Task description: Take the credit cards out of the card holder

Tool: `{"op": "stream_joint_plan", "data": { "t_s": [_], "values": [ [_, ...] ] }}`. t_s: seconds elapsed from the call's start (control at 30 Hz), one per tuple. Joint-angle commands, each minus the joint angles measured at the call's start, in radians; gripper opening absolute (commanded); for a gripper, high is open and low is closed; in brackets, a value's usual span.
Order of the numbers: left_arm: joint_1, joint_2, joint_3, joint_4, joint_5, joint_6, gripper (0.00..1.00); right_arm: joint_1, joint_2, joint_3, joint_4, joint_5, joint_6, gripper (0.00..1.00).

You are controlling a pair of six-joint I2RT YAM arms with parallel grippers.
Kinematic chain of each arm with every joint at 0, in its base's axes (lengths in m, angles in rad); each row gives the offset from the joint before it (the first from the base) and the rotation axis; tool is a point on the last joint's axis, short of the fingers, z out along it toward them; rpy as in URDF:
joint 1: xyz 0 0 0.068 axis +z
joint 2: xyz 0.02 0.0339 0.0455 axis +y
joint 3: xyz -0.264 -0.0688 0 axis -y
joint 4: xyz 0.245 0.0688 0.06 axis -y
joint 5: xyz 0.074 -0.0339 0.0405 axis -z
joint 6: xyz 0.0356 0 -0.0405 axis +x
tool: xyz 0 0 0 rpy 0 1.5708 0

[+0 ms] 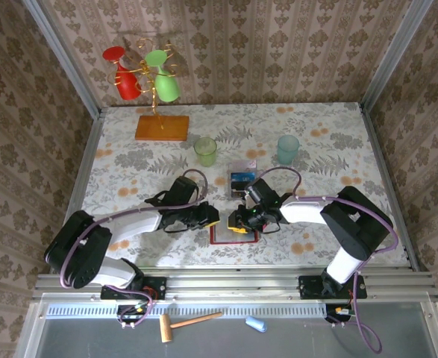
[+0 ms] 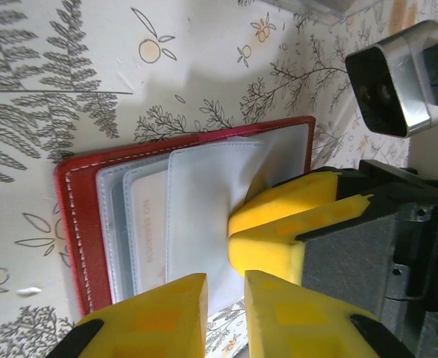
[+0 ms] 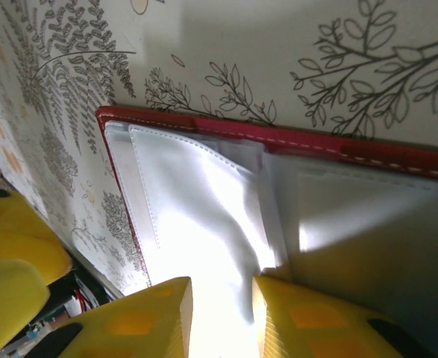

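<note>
Over one open card holder [image 1: 220, 237], left hand [image 1: 215, 218], right hand [image 1: 238, 222]

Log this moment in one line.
card holder: open flat | pale card: in holder | left gripper: slightly open at holder's edge | right gripper: at inner pocket, grip unclear
</note>
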Motion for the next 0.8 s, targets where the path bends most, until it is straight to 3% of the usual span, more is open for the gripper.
{"op": "stream_joint_plan", "data": {
  "t_s": [0.0, 0.43, 0.77],
  "values": [
    [-0.016, 0.046, 0.013, 0.023, 0.001, -0.026, 0.24, -0.01, 0.011, -0.042, 0.027, -0.002, 0.025, 0.28],
    [-0.019, 0.122, -0.001, 0.069, 0.002, -0.033, 0.32, -0.038, 0.05, -0.101, 0.148, -0.055, 0.07, 0.28],
    [-0.02, 0.105, -0.001, 0.095, 0.02, -0.051, 0.27, -0.043, 0.049, -0.11, 0.165, -0.062, 0.08, 0.27]
  ]
}}
